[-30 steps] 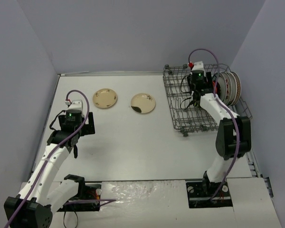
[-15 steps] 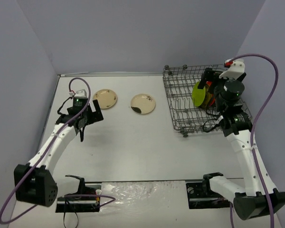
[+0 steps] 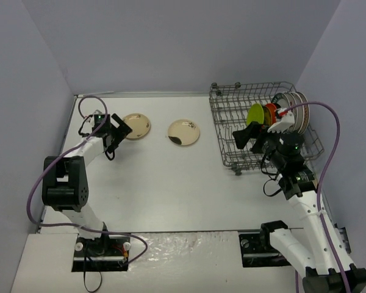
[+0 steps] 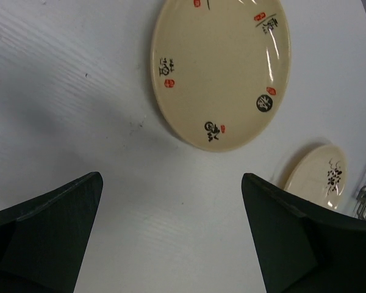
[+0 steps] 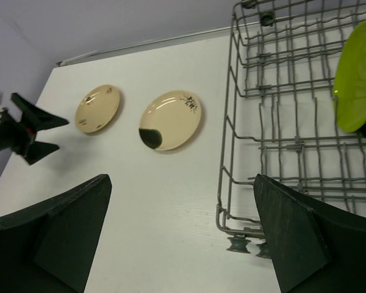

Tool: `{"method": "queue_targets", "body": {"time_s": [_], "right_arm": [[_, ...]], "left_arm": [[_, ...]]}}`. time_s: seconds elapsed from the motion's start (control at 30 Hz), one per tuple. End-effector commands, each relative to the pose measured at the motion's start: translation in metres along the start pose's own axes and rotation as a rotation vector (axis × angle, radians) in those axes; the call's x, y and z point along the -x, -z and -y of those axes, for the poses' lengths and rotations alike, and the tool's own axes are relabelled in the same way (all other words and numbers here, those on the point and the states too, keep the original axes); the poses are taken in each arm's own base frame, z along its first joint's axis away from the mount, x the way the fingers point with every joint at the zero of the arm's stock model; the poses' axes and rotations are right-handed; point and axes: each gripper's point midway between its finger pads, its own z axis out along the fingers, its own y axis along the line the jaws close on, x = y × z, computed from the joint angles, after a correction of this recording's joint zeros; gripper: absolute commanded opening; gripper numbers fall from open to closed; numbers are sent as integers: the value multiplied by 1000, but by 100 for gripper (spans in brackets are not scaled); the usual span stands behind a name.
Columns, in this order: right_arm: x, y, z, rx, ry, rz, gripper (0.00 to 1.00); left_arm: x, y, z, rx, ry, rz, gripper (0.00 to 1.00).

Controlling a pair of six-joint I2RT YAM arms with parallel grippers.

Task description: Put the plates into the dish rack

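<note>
Since last frame, your right gripper [image 5: 183, 183] is pulling back from dish rack [image 3: 220, 130], jaws spreading wide, empty. You're leaving lime-green plate [image 3: 255, 115] racked. Left gripper [image 4: 172, 183], jaws spread, empty, is nearing left cream plate [image 3: 135, 126].

Two cream plates lying flat on table [image 3: 171, 183], counting right cream plate [image 3: 183, 132]. One rack. Racked plates are standing on edge, row running left-right at far right; count unclear.

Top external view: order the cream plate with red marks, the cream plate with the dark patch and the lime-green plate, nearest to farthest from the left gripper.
1. cream plate with red marks: far left of the table.
2. cream plate with the dark patch: mid-table.
3. lime-green plate: standing in the dish rack, right.
</note>
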Motion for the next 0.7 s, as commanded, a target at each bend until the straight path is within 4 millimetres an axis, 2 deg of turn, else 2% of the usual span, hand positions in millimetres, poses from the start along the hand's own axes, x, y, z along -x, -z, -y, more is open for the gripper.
{"method": "queue_targets", "body": {"time_s": [0.0, 0.13, 0.23, 0.57, 0.67], "right_arm": [[13, 6, -33, 149, -32, 41, 100], [5, 3, -38, 175, -29, 12, 100], [0, 0, -38, 178, -38, -9, 100], [0, -1, -44, 210, -49, -30, 100], [-5, -4, -44, 214, -52, -47, 100]], "left_arm": [[41, -8, 57, -179, 84, 96, 91], [38, -31, 49, -174, 143, 78, 78], [32, -43, 42, -158, 176, 64, 65], [10, -72, 17, -103, 296, 30, 27], [16, -76, -3, -66, 324, 39, 4]]}}
